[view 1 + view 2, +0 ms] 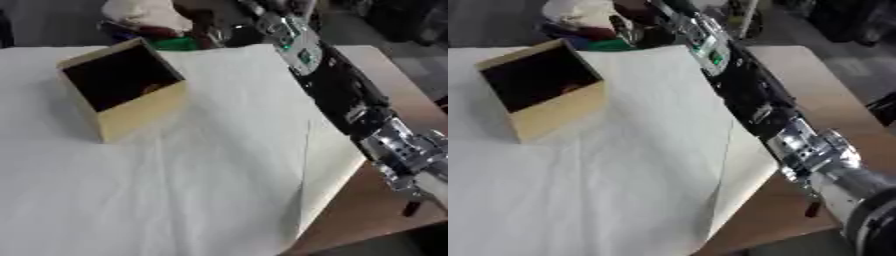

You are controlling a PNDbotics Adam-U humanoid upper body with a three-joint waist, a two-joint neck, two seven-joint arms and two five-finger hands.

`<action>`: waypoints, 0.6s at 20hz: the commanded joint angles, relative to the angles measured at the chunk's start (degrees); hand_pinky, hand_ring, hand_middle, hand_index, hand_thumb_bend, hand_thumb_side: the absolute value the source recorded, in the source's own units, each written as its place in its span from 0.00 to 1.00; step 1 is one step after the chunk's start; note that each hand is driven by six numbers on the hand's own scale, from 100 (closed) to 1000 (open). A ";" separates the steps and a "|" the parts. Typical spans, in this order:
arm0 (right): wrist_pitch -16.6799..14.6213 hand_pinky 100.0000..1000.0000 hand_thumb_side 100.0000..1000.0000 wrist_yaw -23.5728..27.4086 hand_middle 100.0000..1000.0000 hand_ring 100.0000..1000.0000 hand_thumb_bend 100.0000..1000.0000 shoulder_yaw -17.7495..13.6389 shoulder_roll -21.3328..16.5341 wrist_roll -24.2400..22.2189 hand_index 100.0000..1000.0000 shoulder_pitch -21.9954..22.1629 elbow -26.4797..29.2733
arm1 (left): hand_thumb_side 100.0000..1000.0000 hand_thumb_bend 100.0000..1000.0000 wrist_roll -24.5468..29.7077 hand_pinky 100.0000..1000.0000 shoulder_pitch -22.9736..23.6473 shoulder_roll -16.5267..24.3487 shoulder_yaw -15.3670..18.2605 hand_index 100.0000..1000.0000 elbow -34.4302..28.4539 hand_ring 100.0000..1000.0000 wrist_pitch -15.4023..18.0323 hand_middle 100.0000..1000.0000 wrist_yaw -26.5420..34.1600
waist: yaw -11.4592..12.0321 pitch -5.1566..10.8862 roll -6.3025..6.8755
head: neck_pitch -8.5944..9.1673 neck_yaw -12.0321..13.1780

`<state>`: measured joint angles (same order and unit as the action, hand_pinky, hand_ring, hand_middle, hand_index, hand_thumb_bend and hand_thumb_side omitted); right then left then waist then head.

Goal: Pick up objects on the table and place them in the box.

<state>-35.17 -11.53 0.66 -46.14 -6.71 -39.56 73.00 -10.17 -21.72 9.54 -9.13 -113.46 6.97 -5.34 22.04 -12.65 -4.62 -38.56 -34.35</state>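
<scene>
Over on the far left of the desk sits the wooden box, upright with its dark opening facing up, resting on a white sheet that covers most of the top. Something small shows inside the box, can't make it out. Right arm stretches across the sheet's right edge toward the far clutter; its robot hand is blurred, can't tell the fingers.

The right arm reaches to the top edge, its hand lost in blur, and the box interior is too dark to read.
</scene>
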 commanded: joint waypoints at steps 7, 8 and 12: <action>6.36 0.70 0.41 20.00 0.76 0.96 0.00 -4.34 -2.58 -6.21 0.96 4.90 17.99 | 0.76 0.00 -2.51 0.76 1.96 1.13 2.33 0.86 -1.13 0.60 -0.69 0.57 -2.02 | -4.38 1.70 1.79 | -0.83 7.82; 6.79 0.70 0.43 20.81 0.76 0.96 0.00 -4.64 -2.47 -6.38 0.96 5.59 19.34 | 0.76 0.00 -2.73 0.76 2.16 1.16 2.48 0.86 -1.13 0.60 -0.70 0.57 -2.17 | -4.84 1.74 1.92 | -0.92 8.55; 8.62 0.69 0.41 23.24 0.76 0.97 0.00 -5.92 -1.32 -6.45 0.96 8.71 22.93 | 0.76 0.00 -3.59 0.77 3.22 1.21 3.16 0.86 -1.13 0.60 -0.85 0.57 -2.79 | -6.61 1.90 2.42 | -1.18 11.30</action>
<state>-27.21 10.52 -4.07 -46.26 -13.20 -30.34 93.94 -13.31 -18.10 9.68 -6.61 -113.46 6.11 -7.66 15.25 -11.78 -2.33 -39.34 -23.92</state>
